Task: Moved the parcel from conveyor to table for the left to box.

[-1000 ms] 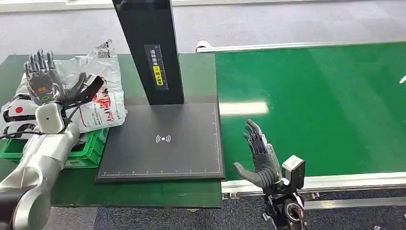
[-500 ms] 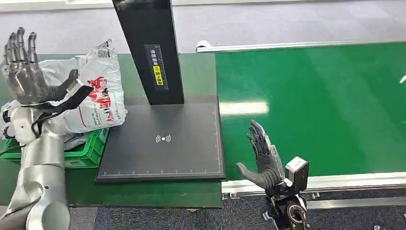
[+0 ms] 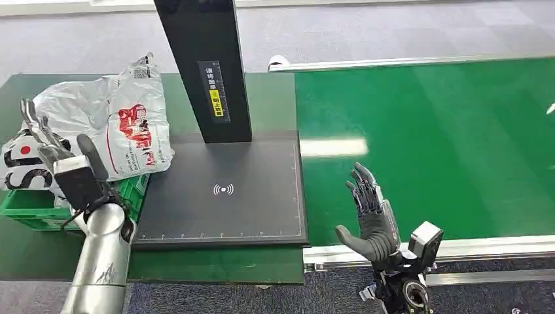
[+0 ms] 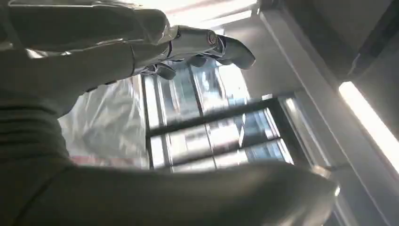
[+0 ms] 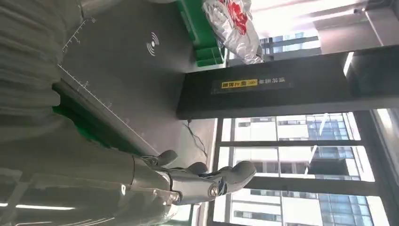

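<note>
Beside the scanner pad [image 3: 222,190], on its left, the left hand's fingers [image 3: 33,121] are spread and hold nothing; the left hand [image 3: 55,157] is raised in front of the parcel [image 3: 124,124]. That white printed bag lies on the green crate [image 3: 121,199], left of the pad. Right of the pad, the right hand [image 3: 370,219] stands upright with fingers apart and empty, over the near edge of the green conveyor [image 3: 445,144].

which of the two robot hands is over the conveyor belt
The right robot hand, raised open over the near edge of the green conveyor belt. The left robot hand is by the green crate of parcels instead.
</note>
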Tool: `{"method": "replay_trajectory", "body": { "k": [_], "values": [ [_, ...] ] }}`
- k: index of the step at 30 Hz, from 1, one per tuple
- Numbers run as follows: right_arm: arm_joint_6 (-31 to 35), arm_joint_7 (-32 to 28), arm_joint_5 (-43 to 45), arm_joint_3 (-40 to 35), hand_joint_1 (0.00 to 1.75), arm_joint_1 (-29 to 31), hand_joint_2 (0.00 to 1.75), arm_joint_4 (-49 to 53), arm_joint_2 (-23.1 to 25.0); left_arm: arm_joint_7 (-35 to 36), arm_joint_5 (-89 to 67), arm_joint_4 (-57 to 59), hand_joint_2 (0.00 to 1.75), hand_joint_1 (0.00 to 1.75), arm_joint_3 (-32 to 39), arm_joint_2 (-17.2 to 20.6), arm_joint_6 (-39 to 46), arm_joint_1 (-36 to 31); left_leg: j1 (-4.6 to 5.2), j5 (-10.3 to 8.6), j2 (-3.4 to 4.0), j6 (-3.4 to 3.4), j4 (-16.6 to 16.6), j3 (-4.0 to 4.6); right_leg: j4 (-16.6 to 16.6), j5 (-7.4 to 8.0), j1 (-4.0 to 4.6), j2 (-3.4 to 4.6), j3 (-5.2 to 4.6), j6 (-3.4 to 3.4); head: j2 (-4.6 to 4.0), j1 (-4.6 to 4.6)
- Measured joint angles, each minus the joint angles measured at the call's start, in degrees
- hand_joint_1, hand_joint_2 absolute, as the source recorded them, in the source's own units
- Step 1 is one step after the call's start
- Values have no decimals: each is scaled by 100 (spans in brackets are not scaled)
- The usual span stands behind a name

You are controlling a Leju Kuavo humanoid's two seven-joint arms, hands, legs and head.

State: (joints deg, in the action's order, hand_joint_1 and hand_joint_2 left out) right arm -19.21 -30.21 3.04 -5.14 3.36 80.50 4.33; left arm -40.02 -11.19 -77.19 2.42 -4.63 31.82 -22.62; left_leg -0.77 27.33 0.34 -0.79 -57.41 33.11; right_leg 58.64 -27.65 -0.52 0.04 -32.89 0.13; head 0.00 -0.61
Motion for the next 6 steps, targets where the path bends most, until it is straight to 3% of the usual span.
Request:
{"method": "replay_trajectory", "body": {
  "k": [5,6],
  "values": [
    [-44,-4,-13,46,0,0,175,33,-2,-9,221,-679,0,0,-467,24,-238,459,-1,1,-1,0,2,2,0,-2,1,-1,0,-1,-2,-2],
    [-63,-2,-26,52,0,0,175,31,-2,-9,376,-793,175,0,-504,28,-471,517,-1,1,0,0,2,2,0,-2,1,-1,0,-1,-2,0]
  ]
}}
